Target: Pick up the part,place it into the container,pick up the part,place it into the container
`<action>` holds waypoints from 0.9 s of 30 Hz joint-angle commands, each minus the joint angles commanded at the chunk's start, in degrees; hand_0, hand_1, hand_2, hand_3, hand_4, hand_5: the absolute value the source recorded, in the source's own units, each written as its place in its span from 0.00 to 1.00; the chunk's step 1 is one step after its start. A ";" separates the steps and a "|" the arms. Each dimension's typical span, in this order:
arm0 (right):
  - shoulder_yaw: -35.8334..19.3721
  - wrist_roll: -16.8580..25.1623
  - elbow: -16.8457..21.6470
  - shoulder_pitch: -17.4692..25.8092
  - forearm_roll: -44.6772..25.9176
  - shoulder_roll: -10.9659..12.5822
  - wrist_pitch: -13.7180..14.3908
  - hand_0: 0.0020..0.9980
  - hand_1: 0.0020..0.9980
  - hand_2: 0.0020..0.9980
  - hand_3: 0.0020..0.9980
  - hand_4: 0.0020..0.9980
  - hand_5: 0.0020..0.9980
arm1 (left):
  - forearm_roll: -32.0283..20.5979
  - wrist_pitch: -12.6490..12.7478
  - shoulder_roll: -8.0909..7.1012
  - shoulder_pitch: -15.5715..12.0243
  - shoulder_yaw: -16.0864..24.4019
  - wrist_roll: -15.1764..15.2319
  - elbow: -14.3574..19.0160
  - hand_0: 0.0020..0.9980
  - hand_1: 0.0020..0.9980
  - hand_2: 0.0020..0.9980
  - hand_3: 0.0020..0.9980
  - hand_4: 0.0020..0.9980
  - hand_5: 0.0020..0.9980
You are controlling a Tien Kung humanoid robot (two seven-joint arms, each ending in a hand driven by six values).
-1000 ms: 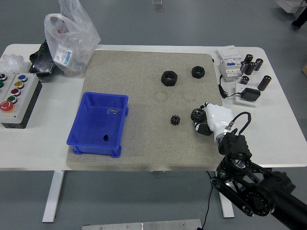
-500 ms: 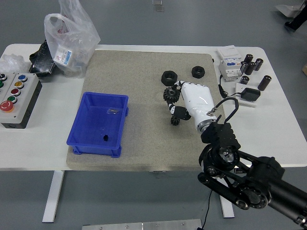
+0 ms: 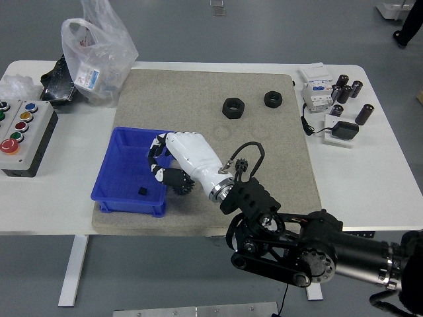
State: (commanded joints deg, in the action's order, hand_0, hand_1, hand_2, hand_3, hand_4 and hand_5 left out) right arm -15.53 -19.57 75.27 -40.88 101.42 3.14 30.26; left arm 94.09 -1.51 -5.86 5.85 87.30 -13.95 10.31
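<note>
My right hand (image 3: 160,165), white with black finger joints, reaches over the right wall of the blue container (image 3: 109,177). Its fingers curl around nothing; a black gear (image 3: 183,185) is just outside the container's right wall, under the palm. A second small black gear (image 3: 242,164) lies on the grey mat (image 3: 198,92), seen through the loop of the wrist cable. A small black part (image 3: 140,191) rests on the container floor. The left arm is not in view.
Two black nuts (image 3: 232,107) (image 3: 273,99) lie at the back of the mat. A button box (image 3: 20,135) and a plastic bag (image 3: 96,53) stand at the left. Electrical parts (image 3: 318,88), capacitors (image 3: 348,89) and a black adaptor (image 3: 344,130) sit at the right.
My right hand has swept left across the mat, from its right side to the blue container, and a black gear has moved left too. The other gear stayed where it was.
</note>
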 joint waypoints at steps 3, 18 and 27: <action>-1.42 0.28 -0.43 1.39 -1.56 0.15 0.55 0.32 0.60 0.59 0.59 0.08 0.18 | -0.05 0.01 0.07 0.02 0.04 0.08 0.00 0.62 0.61 0.61 0.61 0.58 0.35; -21.11 -16.03 5.27 12.60 17.31 5.82 -11.67 0.34 0.69 0.83 0.89 0.66 0.16 | 0.83 0.04 0.51 -0.51 1.14 0.29 0.00 0.62 0.61 0.61 0.61 0.59 0.36; -19.40 -17.41 2.89 11.15 20.10 6.44 -19.68 0.37 0.77 0.96 1.00 0.89 0.30 | 0.58 -0.07 0.49 -0.15 0.53 0.59 0.00 0.62 0.61 0.61 0.61 0.58 0.36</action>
State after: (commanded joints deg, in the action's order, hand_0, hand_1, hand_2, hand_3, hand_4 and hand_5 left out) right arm -34.93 -36.98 78.16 -29.73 121.52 9.58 10.58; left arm 94.68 -1.58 -5.37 5.70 87.83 -13.37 10.31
